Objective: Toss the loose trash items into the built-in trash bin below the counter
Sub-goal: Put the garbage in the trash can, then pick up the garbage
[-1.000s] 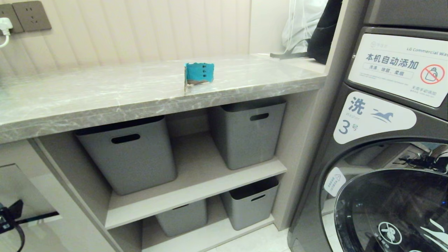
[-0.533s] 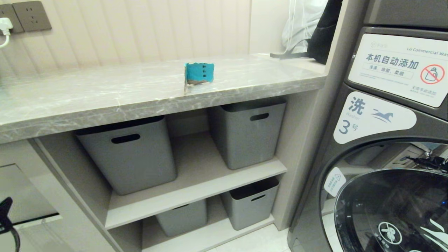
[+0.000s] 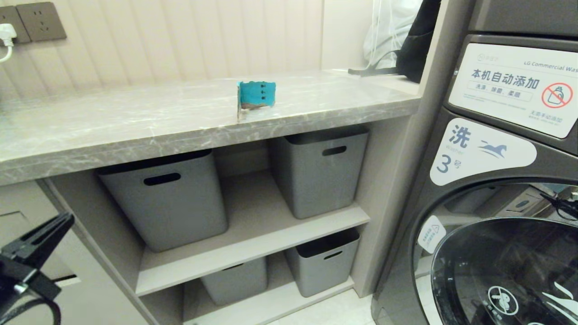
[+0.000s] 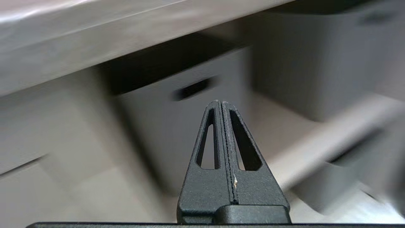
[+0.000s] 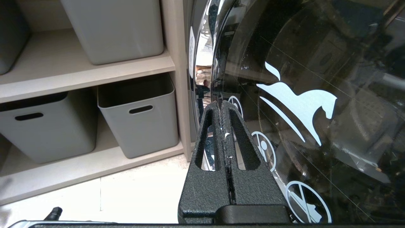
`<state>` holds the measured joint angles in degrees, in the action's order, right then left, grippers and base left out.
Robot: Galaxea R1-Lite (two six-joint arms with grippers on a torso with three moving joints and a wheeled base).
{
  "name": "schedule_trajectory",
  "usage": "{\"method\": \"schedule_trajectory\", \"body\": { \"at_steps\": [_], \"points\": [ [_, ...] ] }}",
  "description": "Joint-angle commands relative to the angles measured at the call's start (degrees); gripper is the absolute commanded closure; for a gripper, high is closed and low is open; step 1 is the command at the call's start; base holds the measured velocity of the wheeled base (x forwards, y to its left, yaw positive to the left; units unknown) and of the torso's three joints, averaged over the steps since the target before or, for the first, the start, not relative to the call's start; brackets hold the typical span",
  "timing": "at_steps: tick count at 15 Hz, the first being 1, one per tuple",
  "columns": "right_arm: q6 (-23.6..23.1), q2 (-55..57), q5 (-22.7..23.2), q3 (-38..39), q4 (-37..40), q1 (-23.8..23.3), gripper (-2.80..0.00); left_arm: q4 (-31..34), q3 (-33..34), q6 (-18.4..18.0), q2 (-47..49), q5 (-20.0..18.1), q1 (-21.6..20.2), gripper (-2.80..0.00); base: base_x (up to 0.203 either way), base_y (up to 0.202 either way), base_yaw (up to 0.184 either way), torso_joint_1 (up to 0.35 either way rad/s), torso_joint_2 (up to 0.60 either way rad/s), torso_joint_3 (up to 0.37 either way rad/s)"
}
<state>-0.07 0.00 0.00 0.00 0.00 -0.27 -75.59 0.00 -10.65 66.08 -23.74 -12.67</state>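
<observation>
I stand in a laundry room, most likely a shared or commercial one. To my right is a front-loading washing machine [image 3: 496,189] with a round dark glass door [image 5: 300,110]; its label [image 3: 515,85] carries Chinese text, the words "LG Commercial" and a no-detergent symbol, and a second badge [image 3: 478,153] marks it as number 3. Beside it runs a grey marble-look counter [image 3: 135,122]. Below the counter, open shelves [image 3: 253,239] hold grey plastic baskets [image 3: 167,198] with slot handles. Wall sockets [image 3: 38,20] sit above the counter on the panelled wall.
</observation>
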Motion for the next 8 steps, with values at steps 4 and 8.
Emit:
{"method": "schedule_trajectory", "body": {
  "at_steps": [4, 8],
  "points": [
    [0.0, 0.0, 0.0, 0.0, 0.0, 0.0, 0.00, 22.3, 0.1, -1.0, -23.9, 0.4, 5.5, 0.00, 0.000, 0.000, 0.000, 0.000, 0.00, 0.000],
    [0.0, 0.0, 0.0, 0.0, 0.0, 0.0, 0.00, 46.6, 0.1, -0.8, -43.7, 4.1, 8.6, 0.00, 0.000, 0.000, 0.000, 0.000, 0.00, 0.000]
  ]
}}
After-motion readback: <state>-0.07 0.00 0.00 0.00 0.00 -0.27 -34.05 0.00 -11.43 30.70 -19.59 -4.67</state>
